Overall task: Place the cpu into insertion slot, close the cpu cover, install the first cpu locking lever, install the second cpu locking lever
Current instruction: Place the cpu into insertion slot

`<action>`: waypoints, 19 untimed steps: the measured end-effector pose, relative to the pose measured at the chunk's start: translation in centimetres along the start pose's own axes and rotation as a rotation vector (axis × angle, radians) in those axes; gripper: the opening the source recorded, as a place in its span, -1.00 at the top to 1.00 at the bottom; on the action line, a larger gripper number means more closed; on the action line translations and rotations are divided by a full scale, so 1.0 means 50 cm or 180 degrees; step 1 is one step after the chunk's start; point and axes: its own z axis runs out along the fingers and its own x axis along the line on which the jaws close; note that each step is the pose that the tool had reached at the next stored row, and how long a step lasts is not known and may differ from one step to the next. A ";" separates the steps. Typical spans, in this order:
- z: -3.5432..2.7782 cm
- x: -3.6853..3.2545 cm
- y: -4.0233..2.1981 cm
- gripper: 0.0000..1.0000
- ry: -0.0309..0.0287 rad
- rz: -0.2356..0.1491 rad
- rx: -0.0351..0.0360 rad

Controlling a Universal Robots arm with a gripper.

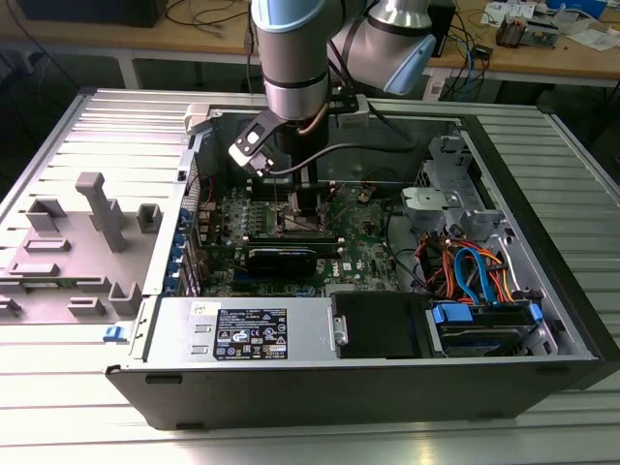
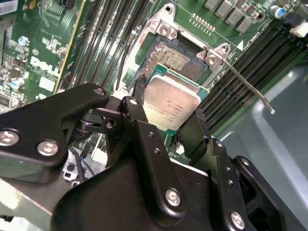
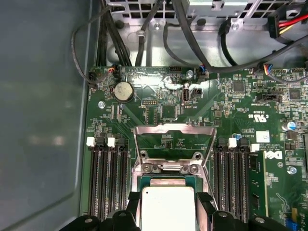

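coin battery (image 3: 123,90) near memory slots (image 3: 108,178); blue cables (image 1: 475,273), possibly sata

A black label (image 1: 250,334) with white print sat on the power supply (image 1: 310,334), at six o'clock from the motherboard (image 1: 368,242) in the exterior view, too small to read. White lettering (image 3: 271,156) marked the motherboard, and faint print the cpu (image 2: 171,103) top.

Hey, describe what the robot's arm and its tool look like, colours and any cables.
The arm is round silver-grey segments with light blue bands; a thin cable trails from its wrist. The tool is matt black: flat jointed links with round silver screws and two narrow fingers.
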 end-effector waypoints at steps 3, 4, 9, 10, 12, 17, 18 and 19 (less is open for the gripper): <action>0.015 0.000 -0.003 -0.08 0.0007 0.0002 0.0000; 0.015 0.000 -0.003 -0.08 0.0009 0.0002 0.0000; 0.015 0.000 -0.003 -0.08 0.0018 0.0003 0.0000; 0.015 0.000 -0.002 -0.08 0.0019 0.0003 0.0000; 0.015 0.000 -0.003 -0.08 0.0024 0.0003 0.0000; 0.015 0.000 -0.002 -0.08 0.0032 0.0004 -0.0001; 0.015 0.000 -0.003 -0.08 0.0034 0.0005 -0.0001; 0.015 0.000 -0.003 -0.08 0.0035 0.0005 -0.0001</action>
